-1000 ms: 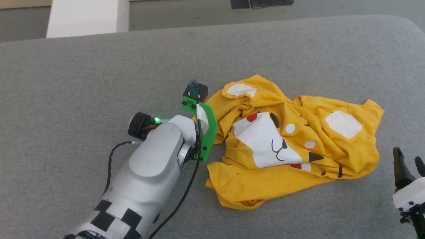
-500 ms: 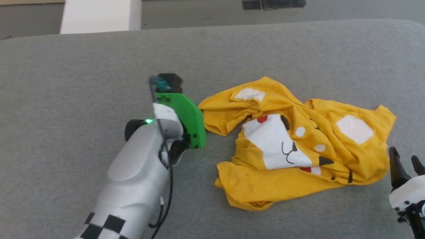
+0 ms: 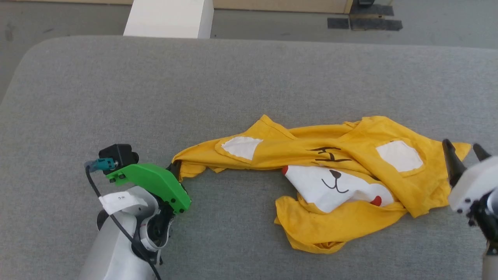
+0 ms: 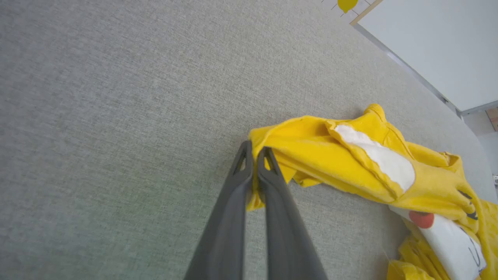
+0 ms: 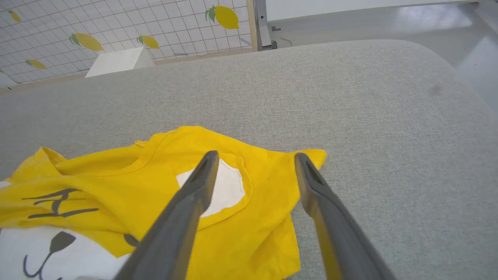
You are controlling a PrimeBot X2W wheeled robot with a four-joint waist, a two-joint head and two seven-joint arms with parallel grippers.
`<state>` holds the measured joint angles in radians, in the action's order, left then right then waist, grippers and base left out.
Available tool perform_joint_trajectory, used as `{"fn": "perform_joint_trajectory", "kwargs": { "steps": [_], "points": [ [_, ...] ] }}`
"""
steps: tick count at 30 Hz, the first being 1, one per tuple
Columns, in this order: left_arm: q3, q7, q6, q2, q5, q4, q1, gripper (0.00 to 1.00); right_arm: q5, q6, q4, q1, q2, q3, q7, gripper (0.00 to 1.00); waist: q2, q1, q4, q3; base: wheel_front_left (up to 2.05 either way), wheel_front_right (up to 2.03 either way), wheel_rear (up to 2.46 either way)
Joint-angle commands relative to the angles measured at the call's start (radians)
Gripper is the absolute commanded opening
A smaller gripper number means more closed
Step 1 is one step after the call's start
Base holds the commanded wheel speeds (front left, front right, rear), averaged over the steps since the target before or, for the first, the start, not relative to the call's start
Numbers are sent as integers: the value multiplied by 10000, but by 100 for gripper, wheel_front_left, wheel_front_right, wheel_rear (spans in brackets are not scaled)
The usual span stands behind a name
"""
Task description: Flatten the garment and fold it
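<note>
Head view: pinches end of crumpled mustard-yellow cartoon-face cotton T-shirt (image 4: 311,155), stretched across middle of grey fabric-covered table (image 4: 116,97), in left gripper (image 4: 255,153); holds right gripper (image 5: 253,155) spread above shirt's opposite end; risks cloth slipping from thin pinch if tugged hard.

1. Looks like a robot lab or test room, not a home
2. Broad work surface (image 3: 249,70) covered in plain grey cloth, rounded at the upper left corner of the head view
3. Bare grey floor (image 3: 58,19) beyond it along the top edge, with dark tape-like patches (image 3: 363,23) at the upper right and a plain white block (image 3: 169,19) left of top centre
4. White grid backdrop (image 5: 116,31) printed with lemons, upper left of the right wrist view, edged by a pale wooden post (image 5: 251,23)
5. Green bracket (image 3: 151,181) carrying a small black camera (image 3: 118,153) and an exposed cable (image 3: 92,182), lower left of the head view
</note>
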<state>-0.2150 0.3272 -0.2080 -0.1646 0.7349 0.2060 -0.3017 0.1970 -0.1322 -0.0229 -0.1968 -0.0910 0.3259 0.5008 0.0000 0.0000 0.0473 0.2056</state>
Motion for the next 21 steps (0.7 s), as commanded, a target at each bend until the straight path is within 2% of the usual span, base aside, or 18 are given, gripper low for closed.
{"fn": "perform_joint_trajectory", "kwargs": {
  "steps": [1,7,11,17,21],
  "points": [
    [24,-120,-74,39,98,-271,129,0,-122,15,97,-370,-276,-196,318,100,0,0,135,267,0,0,0],
    [-47,-276,-209,208,106,-1271,494,0,-819,15,1460,-1937,-1866,-1643,2365,100,0,0,326,854,0,0,0],
    [-196,-265,-232,229,8,-1661,451,0,-975,15,2292,-2674,-2603,-2463,3325,100,0,0,559,1260,0,0,0],
    [-399,-221,-231,240,-117,-1938,295,0,-928,15,3088,-3061,-3279,-3609,4584,100,0,0,816,1697,0,0,0],
    [-504,-182,-201,255,-128,-1900,239,0,-311,15,3301,-2961,-3727,-4697,5443,100,0,0,878,1824,0,0,0]
  ]
}}
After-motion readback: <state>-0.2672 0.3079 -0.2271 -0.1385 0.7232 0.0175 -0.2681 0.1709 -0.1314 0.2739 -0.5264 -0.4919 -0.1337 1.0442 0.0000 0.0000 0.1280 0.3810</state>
